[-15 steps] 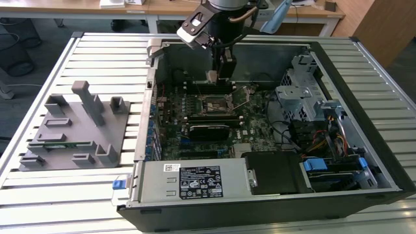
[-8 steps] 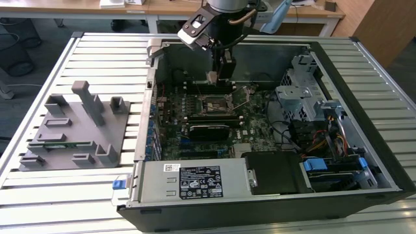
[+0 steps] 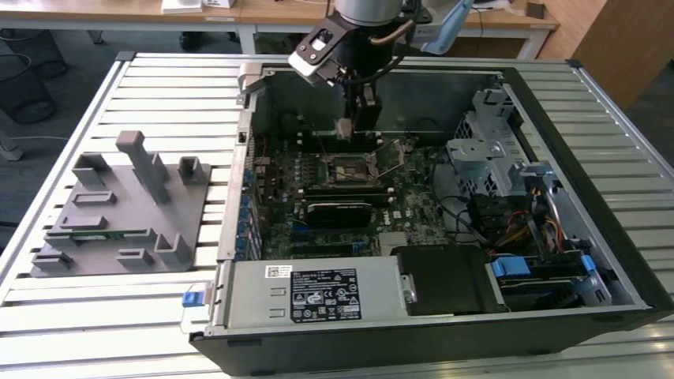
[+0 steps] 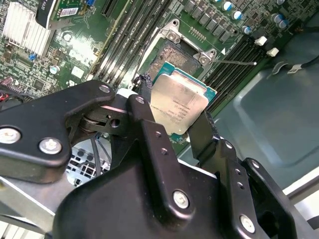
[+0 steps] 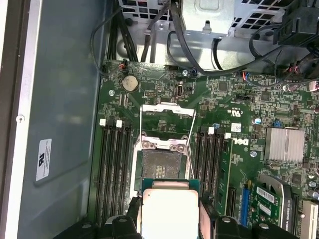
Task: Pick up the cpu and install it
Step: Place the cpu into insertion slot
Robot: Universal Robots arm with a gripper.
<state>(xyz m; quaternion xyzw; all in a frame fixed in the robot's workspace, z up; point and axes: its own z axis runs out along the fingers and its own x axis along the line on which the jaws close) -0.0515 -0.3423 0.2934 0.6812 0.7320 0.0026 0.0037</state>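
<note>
Because the tool (image 4: 174, 113) pinches the cpu (image 5: 168, 211) by two opposite edges, its underside is free to face the open socket (image 5: 160, 160) below, apparently not touching.

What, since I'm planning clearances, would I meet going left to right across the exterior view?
Grey parts fixture → blue latch → hand holding the cpu → silver drive cage → black case wall.
</note>
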